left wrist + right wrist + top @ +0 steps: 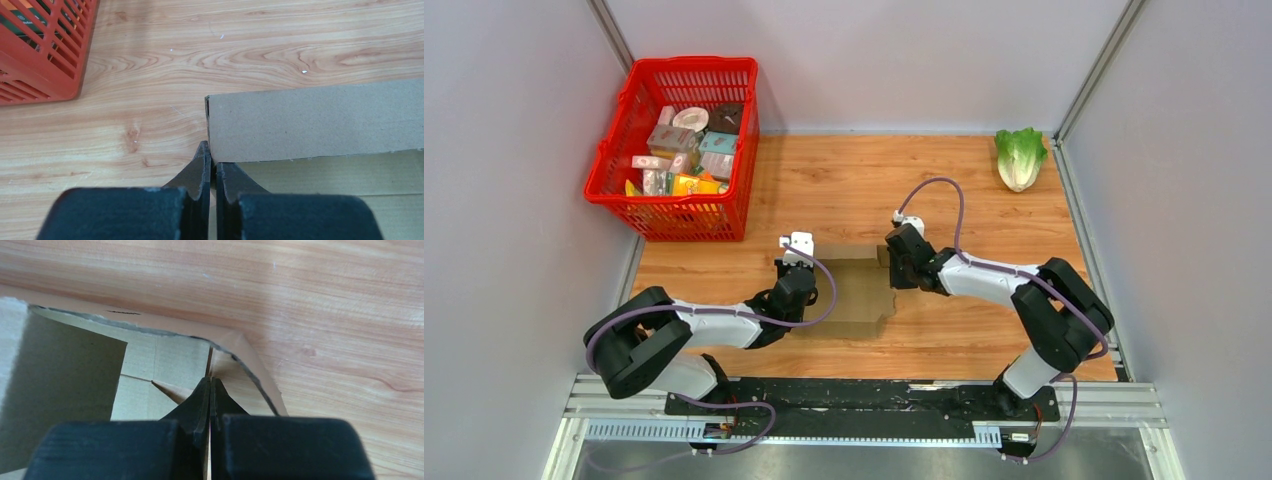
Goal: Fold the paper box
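Near the middle of the wooden bench point(844, 180) lies the plain brown corrugated-cardboard paper box point(859, 290), partly folded, with its far wall standing upright. The left gripper point(210, 157) is at that wall's left end, its jaws pressed together on a thin cardboard edge. The right gripper point(210, 387) is at the right end. Its jaws are also closed, seemingly pinching a flap, though the view there is tight. Farther back, a red plastic basket point(639, 215) of small printed packages point(686, 150) stands at the far left. A green lettuce point(1021, 157) lies at the far right.
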